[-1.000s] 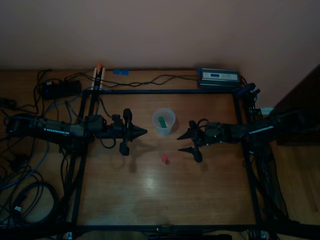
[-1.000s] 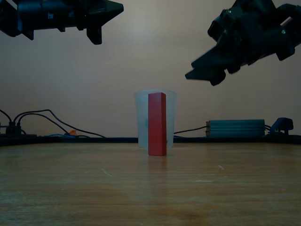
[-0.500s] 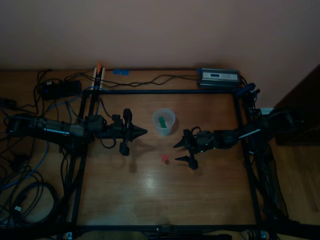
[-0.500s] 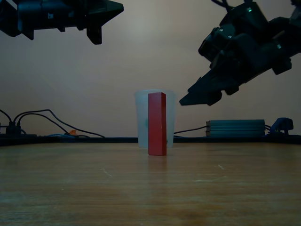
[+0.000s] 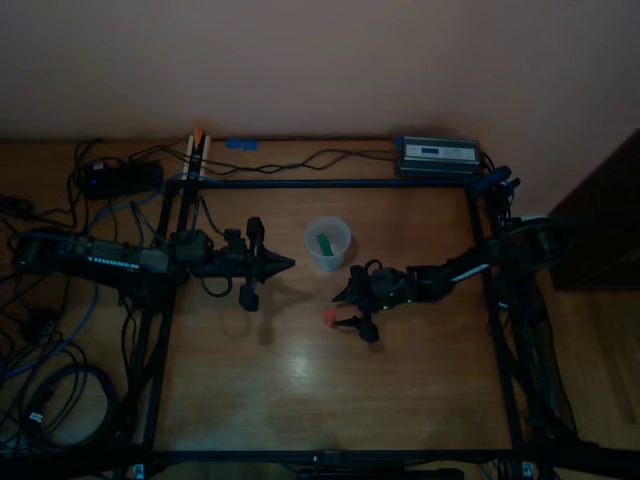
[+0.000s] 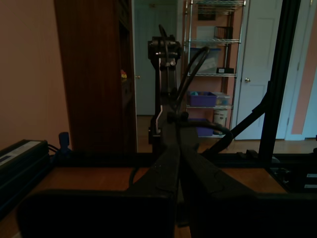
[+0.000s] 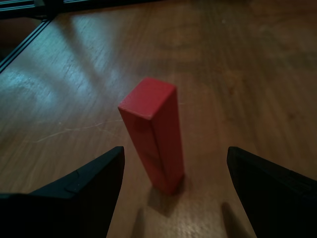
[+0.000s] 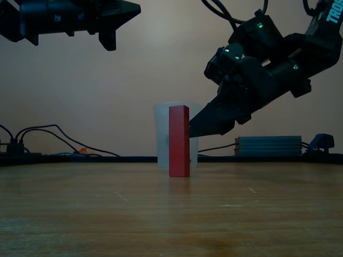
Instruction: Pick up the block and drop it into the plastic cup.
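Right end effector [image 7: 173,163] gapes just short of upright, smooth-looking red cuboid block [image 7: 153,133].

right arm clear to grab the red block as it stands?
Probably yes. The right gripper is open with its fingertips just short of the upright red block, bare table around it, and the cup standing apart.

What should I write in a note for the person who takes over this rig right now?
Right gripper: jaws open, just to the right of the red block, not touching it.
Left gripper: jaws shut, holding nothing, beside the plastic cup.
The block stands upright on the table, in front of the cup in the exterior view. A green block lies in the cup.
Nearly done: approach. Left: grasp, lift, drop into the cup.
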`<state>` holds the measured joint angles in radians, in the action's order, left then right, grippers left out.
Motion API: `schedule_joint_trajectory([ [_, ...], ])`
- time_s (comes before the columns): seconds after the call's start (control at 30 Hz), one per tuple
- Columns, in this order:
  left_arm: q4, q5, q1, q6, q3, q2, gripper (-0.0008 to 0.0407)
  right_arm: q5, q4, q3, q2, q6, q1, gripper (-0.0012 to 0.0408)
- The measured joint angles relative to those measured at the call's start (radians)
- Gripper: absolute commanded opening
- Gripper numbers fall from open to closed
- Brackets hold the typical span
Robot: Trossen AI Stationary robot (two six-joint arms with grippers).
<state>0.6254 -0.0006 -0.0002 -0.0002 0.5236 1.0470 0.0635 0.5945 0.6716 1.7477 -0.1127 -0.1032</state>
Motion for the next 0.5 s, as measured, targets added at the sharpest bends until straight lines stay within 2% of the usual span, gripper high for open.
schedule_joint_trajectory([
  [0.37, 0.0, 0.0, 0.0, 0.0, 0.0, 0.0, 0.0, 0.009, 0.013, 0.088, 0.096, -0.008, -0.036, 0.0282],
  [0.5, 0.0, 0.0, 0.0, 0.0, 0.0, 0.0, 0.0, 0.008, 0.012, 0.097, 0.11, -0.014, -0.036, 0.0262],
])
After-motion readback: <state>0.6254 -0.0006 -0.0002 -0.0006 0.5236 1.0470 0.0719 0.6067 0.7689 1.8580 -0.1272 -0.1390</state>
